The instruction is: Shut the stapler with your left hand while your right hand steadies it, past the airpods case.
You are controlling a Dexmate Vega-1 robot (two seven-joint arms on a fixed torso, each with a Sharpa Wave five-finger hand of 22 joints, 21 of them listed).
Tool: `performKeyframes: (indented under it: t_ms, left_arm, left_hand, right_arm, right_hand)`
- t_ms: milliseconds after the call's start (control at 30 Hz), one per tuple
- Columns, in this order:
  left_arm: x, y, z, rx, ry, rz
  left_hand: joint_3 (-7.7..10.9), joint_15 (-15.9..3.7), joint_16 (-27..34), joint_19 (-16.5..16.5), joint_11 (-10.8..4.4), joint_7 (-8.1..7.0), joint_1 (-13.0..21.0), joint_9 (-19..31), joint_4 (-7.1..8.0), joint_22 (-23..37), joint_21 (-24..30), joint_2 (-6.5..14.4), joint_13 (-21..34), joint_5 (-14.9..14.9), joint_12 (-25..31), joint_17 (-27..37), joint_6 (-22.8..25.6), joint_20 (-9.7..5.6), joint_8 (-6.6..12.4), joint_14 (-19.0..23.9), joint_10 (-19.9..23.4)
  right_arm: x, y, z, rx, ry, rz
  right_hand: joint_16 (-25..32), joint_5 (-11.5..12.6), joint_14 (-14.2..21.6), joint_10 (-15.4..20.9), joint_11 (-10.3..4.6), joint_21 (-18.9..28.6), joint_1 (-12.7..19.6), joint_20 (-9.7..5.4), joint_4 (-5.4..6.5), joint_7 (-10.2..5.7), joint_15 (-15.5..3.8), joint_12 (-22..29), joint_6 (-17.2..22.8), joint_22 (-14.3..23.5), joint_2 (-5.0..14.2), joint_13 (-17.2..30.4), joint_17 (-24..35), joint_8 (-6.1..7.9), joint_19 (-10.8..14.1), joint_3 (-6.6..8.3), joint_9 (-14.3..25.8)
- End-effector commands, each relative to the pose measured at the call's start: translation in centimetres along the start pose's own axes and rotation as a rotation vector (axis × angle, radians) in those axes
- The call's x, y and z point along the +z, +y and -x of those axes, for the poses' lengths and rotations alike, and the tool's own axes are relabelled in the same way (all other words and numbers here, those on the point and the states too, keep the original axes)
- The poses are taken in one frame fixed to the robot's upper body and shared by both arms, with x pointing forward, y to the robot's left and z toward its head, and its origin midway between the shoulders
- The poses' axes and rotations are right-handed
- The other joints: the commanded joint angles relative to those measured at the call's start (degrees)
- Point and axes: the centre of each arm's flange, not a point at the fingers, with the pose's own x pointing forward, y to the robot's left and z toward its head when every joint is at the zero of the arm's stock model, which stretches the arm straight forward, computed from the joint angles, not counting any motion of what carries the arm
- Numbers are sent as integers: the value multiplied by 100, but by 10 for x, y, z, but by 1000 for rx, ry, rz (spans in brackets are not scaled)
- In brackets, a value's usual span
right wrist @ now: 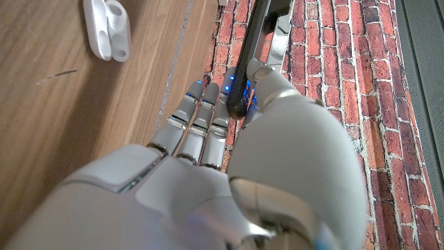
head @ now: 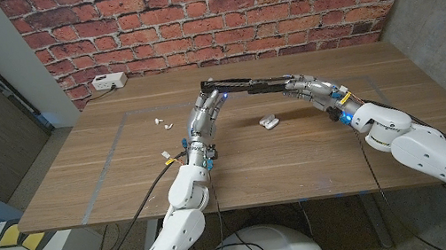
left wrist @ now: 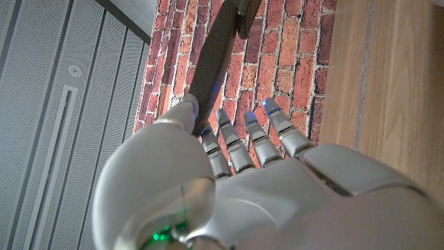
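stapler: one, black, long and thin (head: 239, 86), held up off the counter (head: 123, 172) at the far middle, between the two robot hands. It's spread open into a shallow peak from what I can see.
hard to see: the stapler's right end is buried under the right robot hand's fingers, and in the left wrist view only a dark sliver of it shows against the brick wall (head: 214, 10).
left robot hand: one (head: 209, 102), fingers reaching up to the stapler's left end. Looks like the fingertips touch it, but I honestly can't tell if it's gripping or just resting there.
right robot hand: one (head: 312, 90), fingers wrapped around the stapler's right end, clamped on it. The right wrist view shows the thumb and fingers closed on the dark bar.
airpods case: one, white, lid open (head: 269, 121), lying on the counter nearer the robot than the stapler, roughly between the two hands.
small white bits: two or so (head: 159, 121) left of the left hand, too tiny to ID.
white box: one (head: 109, 82), far left corner by the wall.
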Motion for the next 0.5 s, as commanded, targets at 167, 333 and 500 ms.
performKeyframes:
  t_ms: [167, 333, 500]
  left_arm:
    - [-2, 4, 4, 33, 6, 24]
    - [1, 4, 4, 41, 3, 26]
    - [3, 3, 4, 51, -3, 5]
  left_hand:
    - [109, -619, 34, 56, -23, 133, -67, 107, 54, 13, 2, 36, 29, 32, 32, 7, 1358, -87, 465, 70, 91]
    - [188, -704, 67, 57, -33, 124, -161, 304, 216, 16, 6, 117, 79, 65, 34, 45, 1139, -109, 510, 120, 198]
    - [450, -908, 217, 140, -73, 29, -238, 855, 474, 15, 54, 76, 352, 157, 330, 96, 985, -237, 876, 484, 1049]
  right_arm:
    - [-4, 0, -2, 1, 18, 4]
    - [-5, 0, -2, 2, 20, 8]
    - [-5, 0, -2, -3, 22, 16]
  right_hand:
    - [-22, 31, 2, 506, -524, 33, 36, -17, 20, 57, -932, 478, 102, 10, 73, 72, 28, 5, -41, -10, 40]
    - [-38, 38, -42, 483, -524, 27, 48, -20, 15, 67, -914, 483, 78, 9, 78, 84, 50, -5, -72, -16, 52]
    - [-44, 41, -77, 468, -513, 22, 54, -5, 17, 69, -898, 493, 67, 9, 85, 102, 76, -7, -100, -27, 70]
